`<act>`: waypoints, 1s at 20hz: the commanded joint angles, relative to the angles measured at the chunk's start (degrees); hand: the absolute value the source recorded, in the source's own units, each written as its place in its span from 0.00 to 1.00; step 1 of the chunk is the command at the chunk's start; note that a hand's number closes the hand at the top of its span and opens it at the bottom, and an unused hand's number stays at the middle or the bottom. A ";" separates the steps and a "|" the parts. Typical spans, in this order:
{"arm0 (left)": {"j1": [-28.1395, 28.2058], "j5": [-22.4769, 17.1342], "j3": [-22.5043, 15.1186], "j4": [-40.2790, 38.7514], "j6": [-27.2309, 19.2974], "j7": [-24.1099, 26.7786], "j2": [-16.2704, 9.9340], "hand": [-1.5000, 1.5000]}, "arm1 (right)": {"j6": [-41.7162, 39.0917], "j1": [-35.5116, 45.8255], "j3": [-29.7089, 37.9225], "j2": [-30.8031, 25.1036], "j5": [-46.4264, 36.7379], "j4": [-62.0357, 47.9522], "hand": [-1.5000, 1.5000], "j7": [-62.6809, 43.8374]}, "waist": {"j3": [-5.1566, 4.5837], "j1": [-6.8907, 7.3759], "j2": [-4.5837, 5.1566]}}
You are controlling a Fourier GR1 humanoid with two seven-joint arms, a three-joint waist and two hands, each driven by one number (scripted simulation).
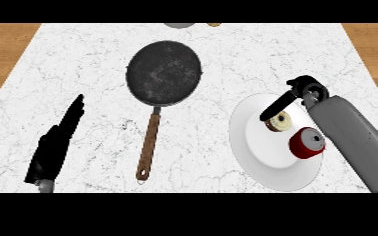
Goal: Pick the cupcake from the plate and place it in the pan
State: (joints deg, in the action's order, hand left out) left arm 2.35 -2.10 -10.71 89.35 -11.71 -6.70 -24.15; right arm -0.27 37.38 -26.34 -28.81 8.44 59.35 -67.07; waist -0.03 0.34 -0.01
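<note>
The tabletop [88, 55] is white marble, with wooden strips showing at its far left and far right corners. Near its middle lies the pan [164, 72], dark and round, nothing in it. Its brown handle [148, 145] runs toward the near edge, ending in a small loop.

To the right of the pan, apart from it, sits the white plate [255, 145]. On the plate lies the cupcake [280, 122], tipped so that its pale, ringed face looks up, brown around the edge. Just beside it, nearer the plate's right rim, is a red can [306, 145] with a grey top, also on the plate.

The right hand [289, 100] comes in over the plate from the right on its grey forearm [343, 130]. Its fingers are curled down, and one dark fingertip [267, 114] reaches the cupcake's left side. Whether the fingers close round the cupcake or only touch it, I cannot tell; the cupcake sits on the plate, not lifted.

The left hand [57, 137] shows at the lower left, over bare marble, well apart from the pan. Its fingers are straight and held together, pointing away, holding nothing.

At the far edge of the tabletop two small things peek in, one grey [178, 25] and one tan [214, 24], too cut off to name.
</note>
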 commanded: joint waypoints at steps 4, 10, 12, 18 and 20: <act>1.99 1.39 0.71 -0.70 0.48 1.83 1.27 0.50 | 0.59 -2.00 -0.52 2.95 -1.80 2.21 0.00 -9.92 | -0.01 -0.29 -0.14; 1.06 2.60 0.86 1.10 1.36 0.34 2.14 0.50 | -0.83 -0.70 2.14 3.69 -3.84 -3.57 0.00 -6.16 | 0.01 0.06 0.00; 1.10 2.24 1.66 3.88 1.24 -2.49 1.62 0.50 | 1.03 -2.49 0.74 6.14 -5.16 -4.36 0.00 -5.63 | 0.02 0.09 -0.03; 1.99 4.01 2.17 1.88 2.10 -0.34 3.17 0.50 | 0.93 -3.39 3.34 6.54 -7.74 -5.65 0.00 -2.92 | 0.02 -0.07 -0.05; -0.31 3.53 3.60 1.66 3.99 -2.25 3.00 0.50 | 3.76 -4.83 4.18 8.25 -11.01 -4.95 1.00 0.81 | 0.02 -0.18 -0.03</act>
State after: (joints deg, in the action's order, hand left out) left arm 2.32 1.44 -8.47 90.84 -9.57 -8.41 -21.27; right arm 0.52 33.63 -23.71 -22.73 0.34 53.62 -62.58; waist -0.24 0.21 -0.21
